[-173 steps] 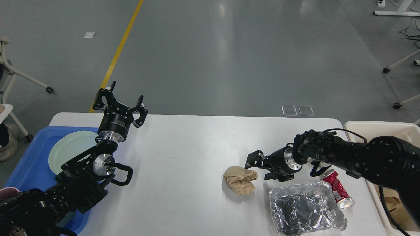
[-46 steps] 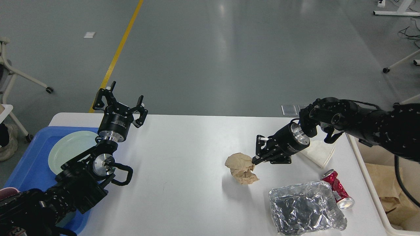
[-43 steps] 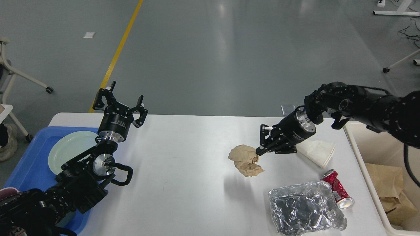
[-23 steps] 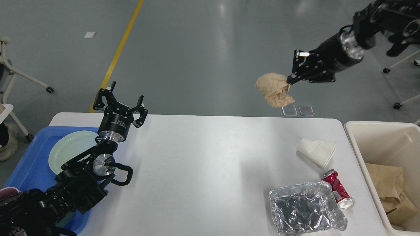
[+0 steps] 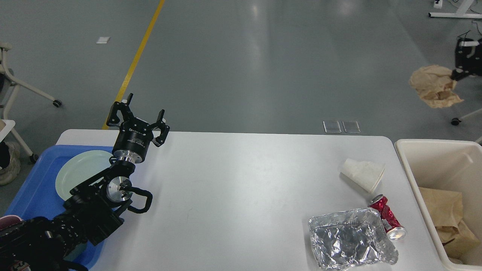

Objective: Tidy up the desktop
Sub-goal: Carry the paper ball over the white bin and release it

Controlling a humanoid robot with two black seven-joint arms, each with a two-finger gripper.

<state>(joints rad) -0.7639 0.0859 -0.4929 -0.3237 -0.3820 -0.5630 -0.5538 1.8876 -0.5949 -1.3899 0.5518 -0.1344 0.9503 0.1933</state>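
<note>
Head view: right gripper (image 5: 456, 75) is mostly cut off at the frame edge; jaws look pinched on a corner of the crumpled brown paper (image 5: 434, 86), though I can't fully confirm. The paper hangs high, roughly over the far end of the cream bin (image 5: 414, 145). Risks: the thin pinch slips, or an off-target release puts it on the floor. Left gripper (image 5: 136, 119) is idle above the blue tray (image 5: 34, 192), jaws spread wide, holding nothing. The desktop (image 5: 233, 195) holds a paper cup (image 5: 363, 174), red can (image 5: 388, 222) and foil container (image 5: 348, 239) by its right edge.

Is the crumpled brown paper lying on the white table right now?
No, the crumpled brown paper hangs from the right gripper, high above the bin.
</note>
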